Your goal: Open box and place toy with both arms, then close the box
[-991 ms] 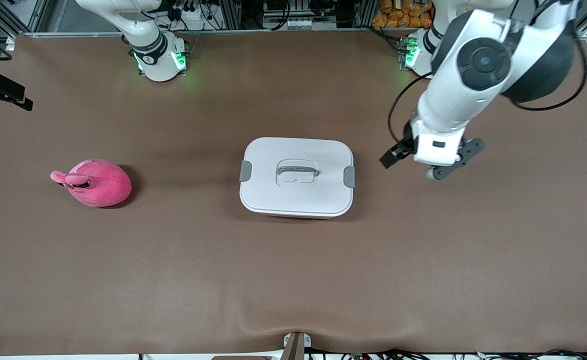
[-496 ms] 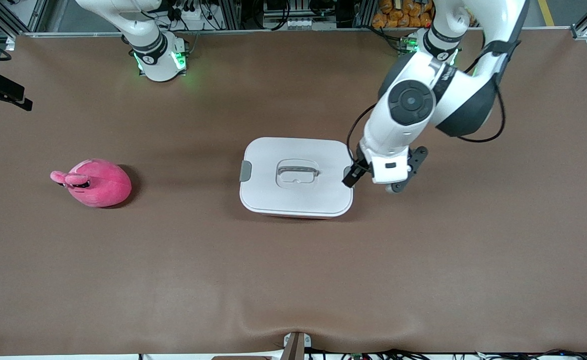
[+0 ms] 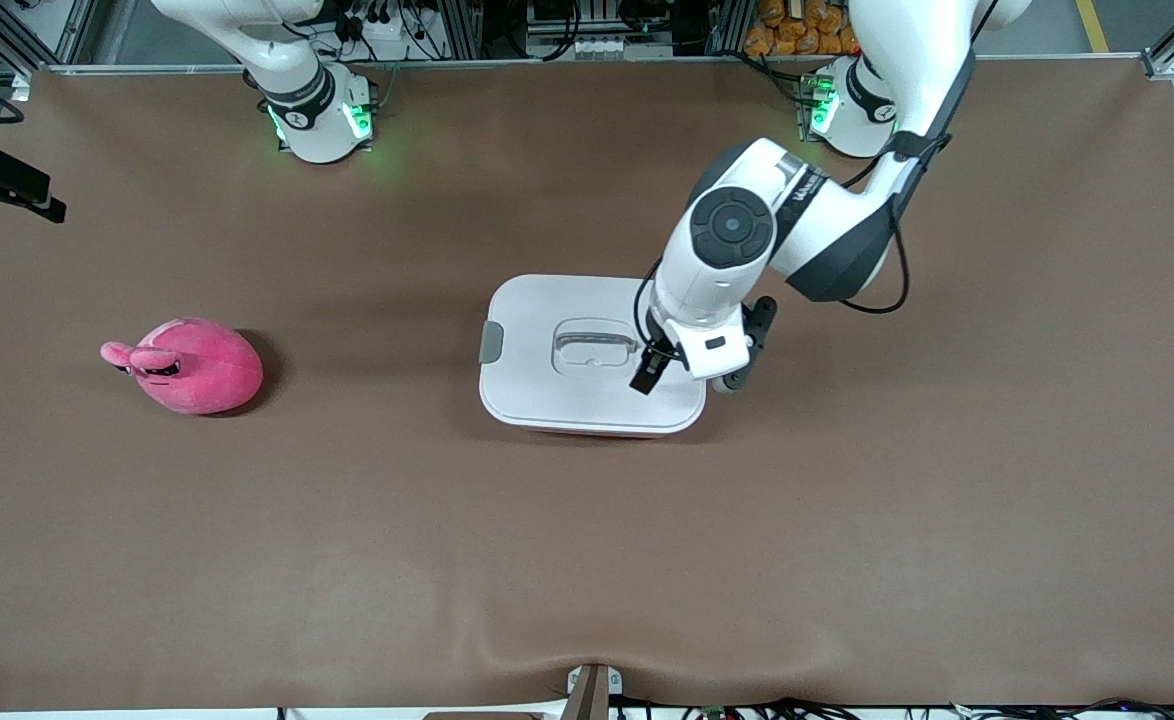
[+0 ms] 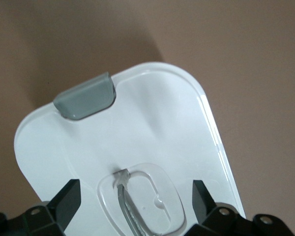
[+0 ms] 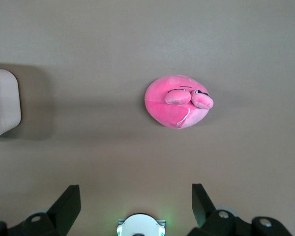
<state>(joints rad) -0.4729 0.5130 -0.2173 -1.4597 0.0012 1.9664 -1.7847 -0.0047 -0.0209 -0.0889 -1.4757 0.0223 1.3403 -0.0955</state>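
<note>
Mid-bench, rounded-rectangular translucent pink plastic box (image 3: 592,352), white lid with recessed grey handle (image 4: 132,206) unopened, left pincer (image 3: 653,372) spread wide over that handle for lifting; hot-pink egg-shaped plush toy (image 3: 187,365) toward right arm's end, under the waiting, wide-spread right pincer (image 5: 132,204).

No readable text anywhere. The left arm (image 3: 797,200) carried small light lettering on a dark band, too small to make out; box lid (image 3: 547,390) and toy (image 3: 197,370) were unmarked.
</note>
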